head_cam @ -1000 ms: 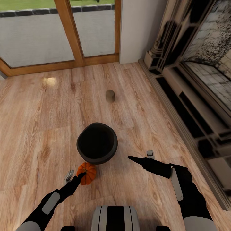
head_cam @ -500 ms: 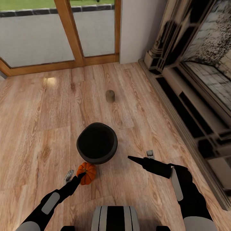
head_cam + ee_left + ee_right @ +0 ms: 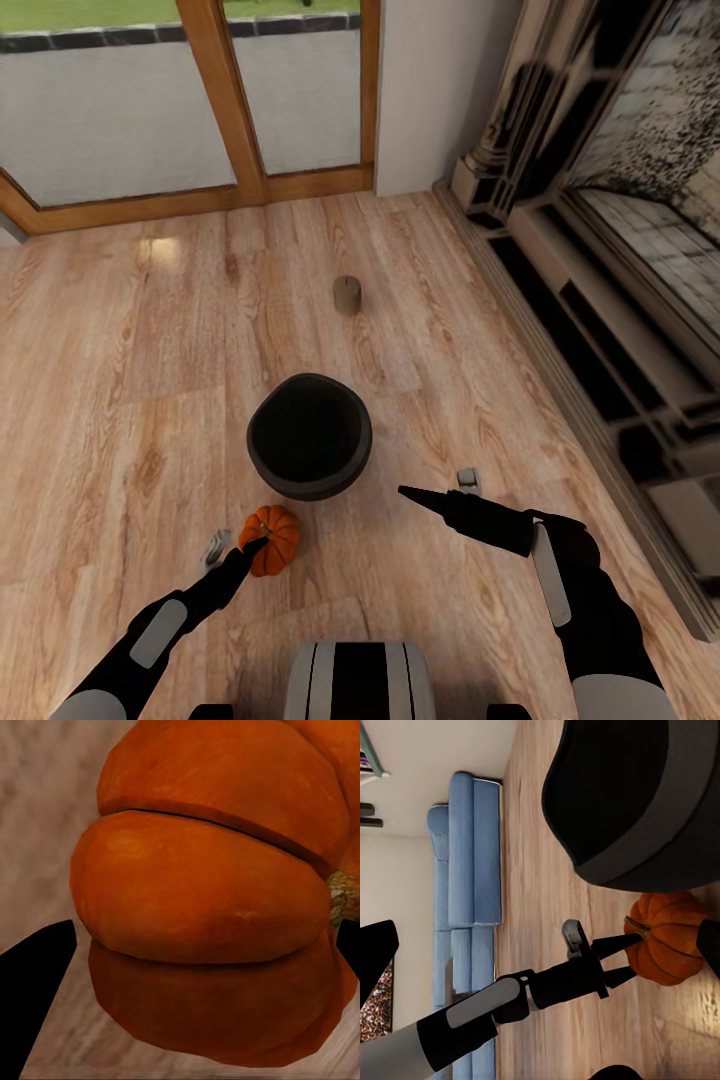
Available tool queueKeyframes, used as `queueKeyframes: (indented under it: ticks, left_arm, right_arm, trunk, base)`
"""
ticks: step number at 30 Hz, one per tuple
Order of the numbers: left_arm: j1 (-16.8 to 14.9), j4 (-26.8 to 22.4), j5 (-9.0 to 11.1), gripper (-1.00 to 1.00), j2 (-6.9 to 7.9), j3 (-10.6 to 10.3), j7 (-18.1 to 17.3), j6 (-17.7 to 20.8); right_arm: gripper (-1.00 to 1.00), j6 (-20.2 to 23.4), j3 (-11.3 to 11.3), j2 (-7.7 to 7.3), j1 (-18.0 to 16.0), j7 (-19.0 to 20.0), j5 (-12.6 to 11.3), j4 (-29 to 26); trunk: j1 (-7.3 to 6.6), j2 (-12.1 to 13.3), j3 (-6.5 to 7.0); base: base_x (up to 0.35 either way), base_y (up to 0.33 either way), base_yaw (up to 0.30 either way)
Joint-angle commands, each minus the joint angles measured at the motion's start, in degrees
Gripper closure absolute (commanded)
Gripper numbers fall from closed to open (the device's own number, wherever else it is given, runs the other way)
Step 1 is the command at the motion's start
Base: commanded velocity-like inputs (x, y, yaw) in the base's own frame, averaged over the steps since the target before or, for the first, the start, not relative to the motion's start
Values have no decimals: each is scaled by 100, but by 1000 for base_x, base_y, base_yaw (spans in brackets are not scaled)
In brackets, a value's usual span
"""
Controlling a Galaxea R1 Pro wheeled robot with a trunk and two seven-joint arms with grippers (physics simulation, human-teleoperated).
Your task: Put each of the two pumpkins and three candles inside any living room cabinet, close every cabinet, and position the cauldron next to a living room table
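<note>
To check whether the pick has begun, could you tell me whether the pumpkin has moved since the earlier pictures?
Yes, slightly: the pumpkin, between the left fingers, has drawn away from the cauldron, toward the robot.

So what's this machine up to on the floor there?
Its left gripper is closed around a small orange pumpkin, one of the things it has to tidy into a cabinet. A black cauldron sits just beyond on the wooden floor, and a candle stands farther off. The right gripper hangs open and empty.
</note>
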Motion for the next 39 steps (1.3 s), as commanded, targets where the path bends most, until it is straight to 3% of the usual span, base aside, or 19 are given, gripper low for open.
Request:
queueKeyframes:
  ticks: [1,21,39]
  left_arm:
    - [2,15,-88,100,0,21,39,27]
    - [2,12,-80,100,24,21,-2,38]
    - [2,20,-86,100,52,27,-9,46]
  right_arm:
    - [-100,27,-11,5,-3,16,0,0]
    - [-100,27,-11,-3,-3,16,-9,25]
    - [-100,27,-15,-4,-3,16,-9,44]
  trunk:
    - [0,-1,-4]
    - [0,-1,-4]
    - [-47,23,395]
  base:
    - [-27,17,0]
    - [44,128,0]
    - [1,1,0]
